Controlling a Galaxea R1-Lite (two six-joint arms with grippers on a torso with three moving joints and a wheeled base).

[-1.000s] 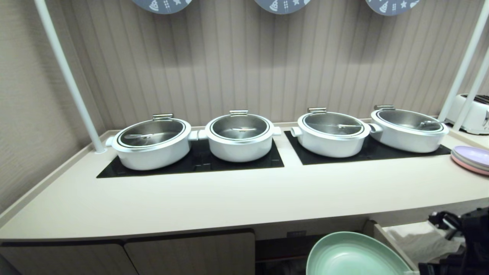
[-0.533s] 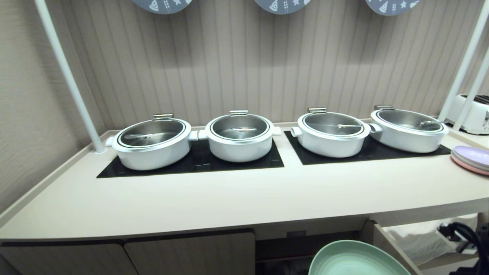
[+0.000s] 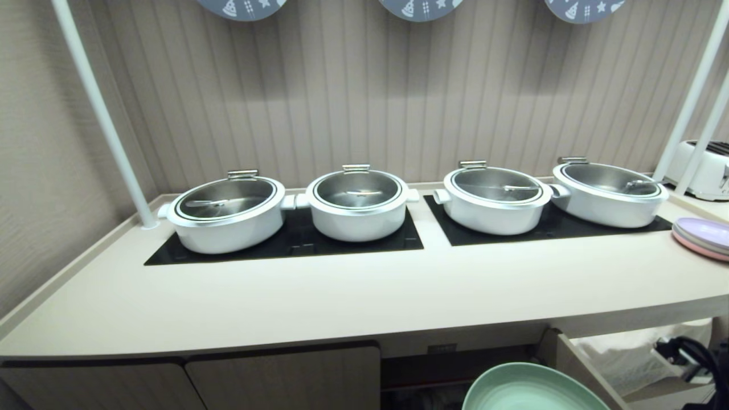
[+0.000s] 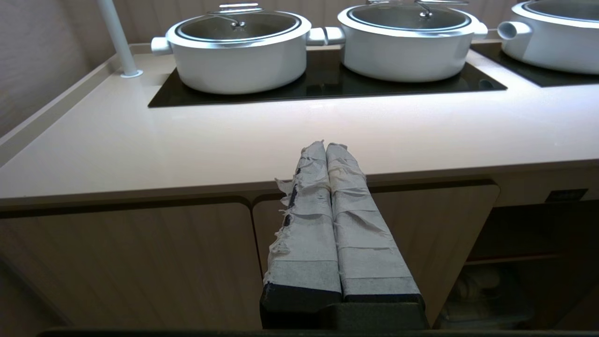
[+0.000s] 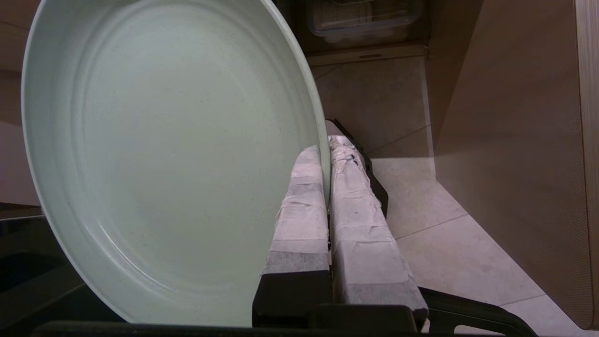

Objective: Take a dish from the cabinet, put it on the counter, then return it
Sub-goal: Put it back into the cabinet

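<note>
Right pincer (image 5: pixel 326 154): clamped on rim of mint-green dish (image 5: pixel 164 154), below counter (image 3: pixel 342 296) edge. Step: holding. Next: lift above counter, set flat.

Head view: looked forward and down from above the counter (image 3: pixel 353 296), taking in four pots (image 3: pixel 228 213) and the ribbed wall. Left wrist view: sat lower, near the counter's (image 4: pixel 187 140) front edge, facing the same pots (image 4: pixel 238 47). Right wrist view: close behind the plate (image 5: pixel 164 154), apparently rolled sideways, facing floor and cabinet. The plate's (image 3: pixel 532 393) rim also showed low in the head view.
</note>
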